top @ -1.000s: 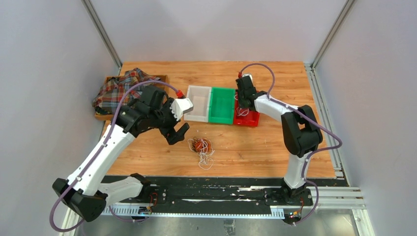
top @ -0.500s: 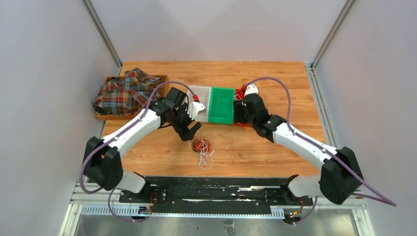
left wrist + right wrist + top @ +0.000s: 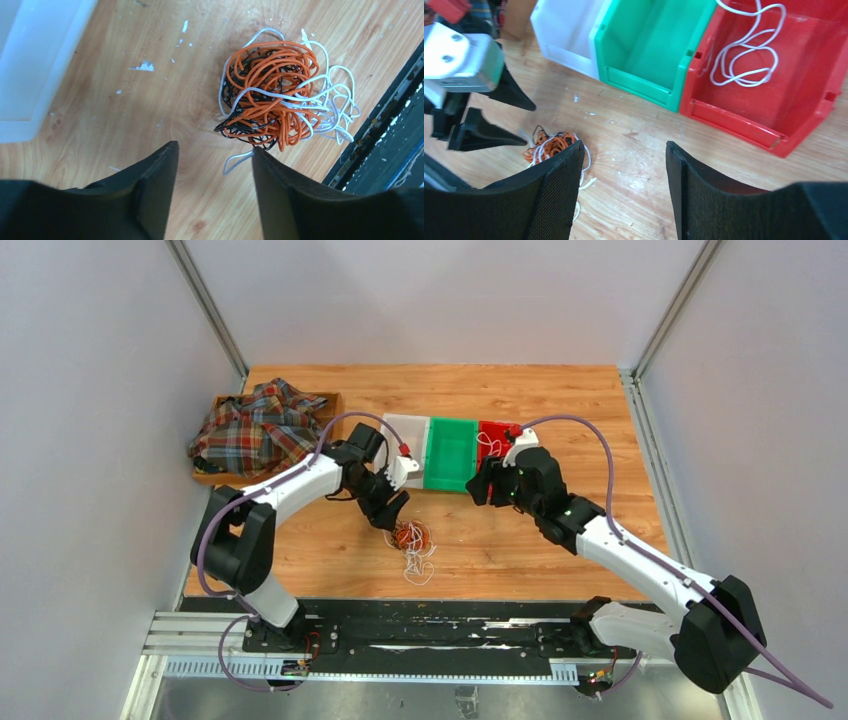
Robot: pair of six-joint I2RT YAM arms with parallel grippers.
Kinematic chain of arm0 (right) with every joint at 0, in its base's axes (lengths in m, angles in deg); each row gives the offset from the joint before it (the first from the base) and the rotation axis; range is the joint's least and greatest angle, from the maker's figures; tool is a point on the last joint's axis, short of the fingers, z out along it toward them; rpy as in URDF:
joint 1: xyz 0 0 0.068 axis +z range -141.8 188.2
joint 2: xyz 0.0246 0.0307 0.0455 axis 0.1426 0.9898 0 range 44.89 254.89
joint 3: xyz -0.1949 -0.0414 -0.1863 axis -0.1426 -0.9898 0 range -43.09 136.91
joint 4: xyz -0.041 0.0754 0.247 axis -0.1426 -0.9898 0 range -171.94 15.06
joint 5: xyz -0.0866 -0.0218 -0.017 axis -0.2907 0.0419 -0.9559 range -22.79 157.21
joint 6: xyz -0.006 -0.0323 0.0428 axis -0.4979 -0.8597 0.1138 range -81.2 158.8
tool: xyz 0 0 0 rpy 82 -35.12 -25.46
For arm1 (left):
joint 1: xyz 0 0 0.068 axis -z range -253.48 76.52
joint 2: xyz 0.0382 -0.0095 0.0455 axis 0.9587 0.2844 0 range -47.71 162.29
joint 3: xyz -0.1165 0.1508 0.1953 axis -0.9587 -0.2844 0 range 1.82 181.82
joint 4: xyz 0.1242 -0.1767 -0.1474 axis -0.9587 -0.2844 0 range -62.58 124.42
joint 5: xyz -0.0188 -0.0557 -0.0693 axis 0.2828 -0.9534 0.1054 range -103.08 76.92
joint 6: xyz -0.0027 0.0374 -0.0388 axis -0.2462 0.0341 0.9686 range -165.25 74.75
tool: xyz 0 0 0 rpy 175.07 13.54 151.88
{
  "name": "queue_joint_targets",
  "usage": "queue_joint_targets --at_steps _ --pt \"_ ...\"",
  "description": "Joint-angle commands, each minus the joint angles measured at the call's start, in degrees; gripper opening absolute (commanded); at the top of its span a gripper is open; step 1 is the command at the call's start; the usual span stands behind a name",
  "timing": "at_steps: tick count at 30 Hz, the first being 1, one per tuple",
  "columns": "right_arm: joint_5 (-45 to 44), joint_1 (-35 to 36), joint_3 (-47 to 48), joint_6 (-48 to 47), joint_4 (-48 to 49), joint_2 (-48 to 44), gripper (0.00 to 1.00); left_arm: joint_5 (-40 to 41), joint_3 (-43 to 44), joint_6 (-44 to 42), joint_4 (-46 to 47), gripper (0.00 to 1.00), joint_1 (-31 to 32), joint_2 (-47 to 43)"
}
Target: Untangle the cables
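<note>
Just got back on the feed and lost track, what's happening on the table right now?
Cable sorting looks partway done. The left arm hangs close over the tangle of orange, black and white cables on the table, jaws open with nothing between them. The right arm is out in front of the bins, jaws open and empty too. One white cable already lies in the red bin; the green bin shows nothing inside.
</note>
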Motion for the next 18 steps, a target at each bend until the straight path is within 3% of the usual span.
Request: queue_joint_targets --at_steps 1,5,7,10,18 --pt "5.8 0.8 -0.9 3.3 3.4 -0.1 0.61 -2.9 0.0 -1.6 -0.7 0.52 -0.2 1.0" --pt "8.7 1.4 -2.2 4.6 7.2 0.5 0.63 0.0 2.7 -0.2 -4.0 0.15 -0.7 -0.2" --pt "9.0 3.2 -2.7 4.4 9.4 1.3 0.66 1.0 4.4 1.5 -6.2 0.06 -1.2 -2.2" --pt "7.9 7.0 -2.5 3.0 12.1 3.1 0.69 1.8 6.0 4.0 -8.9 0.01 -1.3 -7.2" --pt "6.6 15.2 -1.0 -1.3 20.6 9.2 0.78 -1.9 8.0 9.0 -14.1 0.0 -1.3 -17.4"
